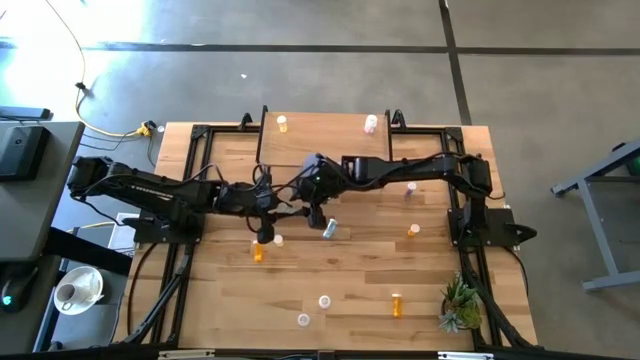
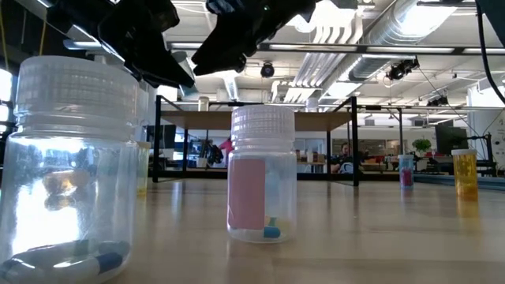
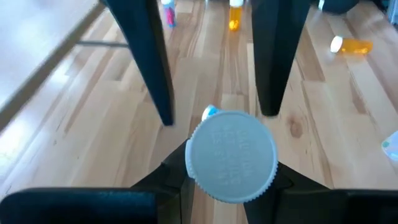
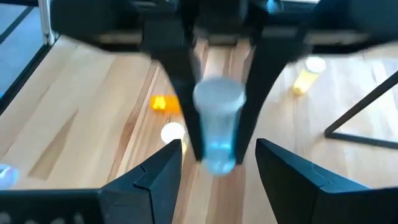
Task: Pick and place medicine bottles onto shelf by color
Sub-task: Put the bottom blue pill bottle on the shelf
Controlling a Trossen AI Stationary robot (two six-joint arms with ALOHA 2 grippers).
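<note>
My left gripper (image 3: 231, 179) is shut on a clear, light blue medicine bottle (image 4: 217, 134) with a white cap (image 3: 231, 155), above the middle of the table. My right gripper (image 4: 219, 152) faces it from the table's right. It is open, and its fingers (image 3: 163, 93) stand on either side of the bottle's bottom end without touching. The shelf (image 1: 325, 145), a small wood board on black legs, stands at the far middle, with an orange bottle (image 1: 282, 123) and a pink bottle (image 1: 371, 123) upright on it. My left gripper pinches the bottle's two sides (image 4: 200, 124) between its two fingers (image 4: 183, 93). The fingers come from the table's left, slanting down, and lie along the bottle. The cap faces back toward the wrist and the bottom end points away. The bottle is clear of the table.
Loose bottles are on the tabletop: a blue one lying (image 1: 328, 229), orange ones (image 1: 258, 250) (image 1: 413, 231) (image 1: 398, 305), a pink one (image 1: 411, 188) and pale ones near the front (image 1: 325, 300) (image 1: 303, 320). A small plant (image 1: 460, 305) stands at the near right corner.
</note>
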